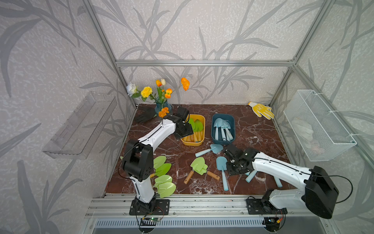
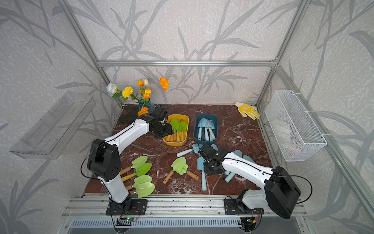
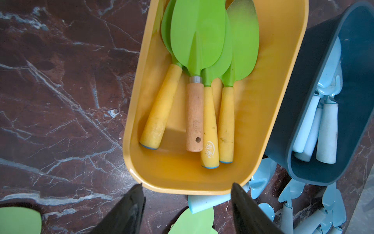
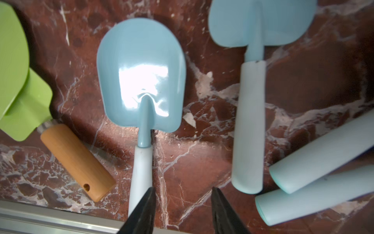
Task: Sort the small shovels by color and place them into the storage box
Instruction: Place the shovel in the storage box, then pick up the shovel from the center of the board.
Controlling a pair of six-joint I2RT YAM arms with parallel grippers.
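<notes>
Low near the front edge: right gripper [image 4: 183, 210], jaws part-open and empty, just beside the handle [image 4: 141, 168] of a pale blue shovel [image 4: 144, 119] lying flat. Probably light, stiff, slick plastic; best pinched across that handle, not the glossy blade [image 4: 139, 66]. Farther back: left gripper [image 3: 186, 202], jaws wide and empty, over green shovels [image 3: 198, 40] in the yellow box [image 3: 126, 131].

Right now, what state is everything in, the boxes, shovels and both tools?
Yellow box, holds green shovels.
Blue box, holds blue shovels.
Loose green shovels, lying on table.
Loose blue shovels, lying on table.
Left tool, open, empty, at yellow box's edge.
Right tool, open, empty, near a blue handle.
Vase, upright.
Yellow glove, lying flat.
</notes>
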